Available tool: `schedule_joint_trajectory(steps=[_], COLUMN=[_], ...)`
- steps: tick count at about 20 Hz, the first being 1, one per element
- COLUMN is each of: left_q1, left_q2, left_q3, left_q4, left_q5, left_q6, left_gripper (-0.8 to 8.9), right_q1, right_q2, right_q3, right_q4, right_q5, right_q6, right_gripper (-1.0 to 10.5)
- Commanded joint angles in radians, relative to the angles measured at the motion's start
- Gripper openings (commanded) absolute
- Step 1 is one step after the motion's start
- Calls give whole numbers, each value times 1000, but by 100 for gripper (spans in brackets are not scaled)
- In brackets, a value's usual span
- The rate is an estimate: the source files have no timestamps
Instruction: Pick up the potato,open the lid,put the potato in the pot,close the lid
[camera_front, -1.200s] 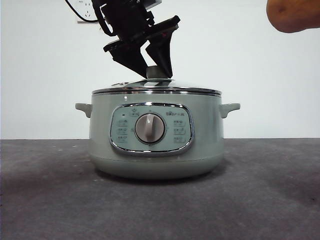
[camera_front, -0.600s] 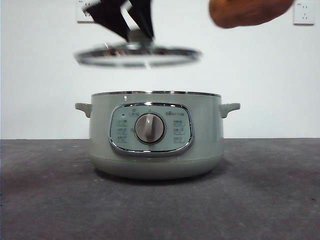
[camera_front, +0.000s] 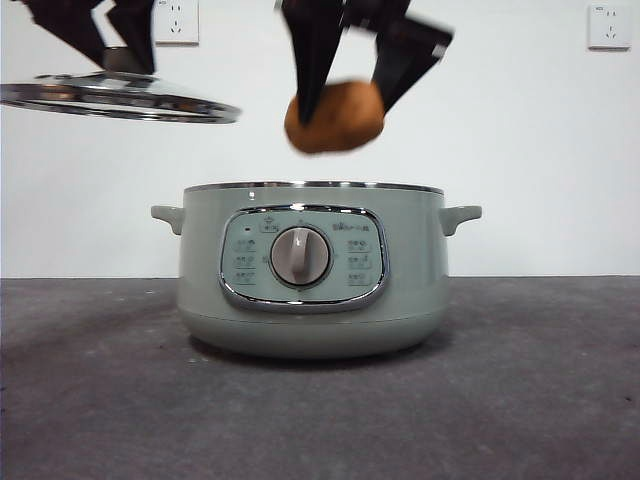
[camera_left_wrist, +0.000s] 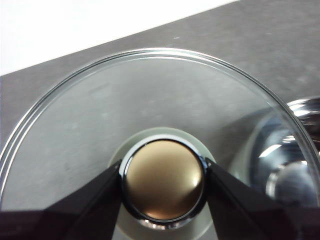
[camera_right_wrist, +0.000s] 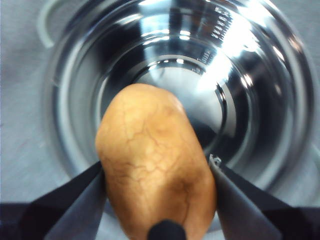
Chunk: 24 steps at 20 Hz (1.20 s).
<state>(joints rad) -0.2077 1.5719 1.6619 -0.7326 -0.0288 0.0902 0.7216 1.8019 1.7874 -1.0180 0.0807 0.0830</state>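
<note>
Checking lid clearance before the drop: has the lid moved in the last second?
Yes. The lid, shut in the left gripper, has gone from resting on the pot to up and off to the front view's left.

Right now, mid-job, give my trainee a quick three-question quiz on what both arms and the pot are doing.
1. True or false: the lid sits on the pot.
2. What does the right gripper hold?
A. the potato
B. the lid
C. nothing
3. Fill in: the left gripper grips the lid by its ____.

Key
1. False: the lid hangs in the air to one side of the pot, which is open.
2. A: the potato is clamped between the jaws, above the open pot.
3. Knob: one jaw presses on each side of it.
</note>
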Motion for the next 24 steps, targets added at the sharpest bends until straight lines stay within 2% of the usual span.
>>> schedule_joint_trajectory(steps=[1,8,9,11,12,14,19,22,24], left_q1=[45,119,119,119,119,119,81,-8,-89], left_q2=[-10,2,2,2,2,3,14,17,20], left_q3=[9,8,8,8,7,7,7,7,7], left_q4=[37,35,34,35,35,29,-7,-13,-12], left_q5=[6,14,19,40,43,82,89,89,88], left_q6=[12,11,11,11,10,-3,-14,-27,-30], left_gripper=[-9,-9,-9,-9,-9,-9,-9,-9,-9], right_q1=[-11,-17,-17,-17,-17,-17,-14,-14,-14], right_q2=[103,285,298,307,307,306,187,7,-121], right_q3=[46,74,74,74,74,74,76,76,76], right_q4=[6,92,100,106,108,103,21,-78,-163], right_q5=[-2,-44,-51,-55,-55,-48,-48,-46,-6], right_q6=[-45,-69,-66,-67,-69,-64,-58,-56,-56], right_gripper=[-2,7,71,434,540,648,670,669,665])
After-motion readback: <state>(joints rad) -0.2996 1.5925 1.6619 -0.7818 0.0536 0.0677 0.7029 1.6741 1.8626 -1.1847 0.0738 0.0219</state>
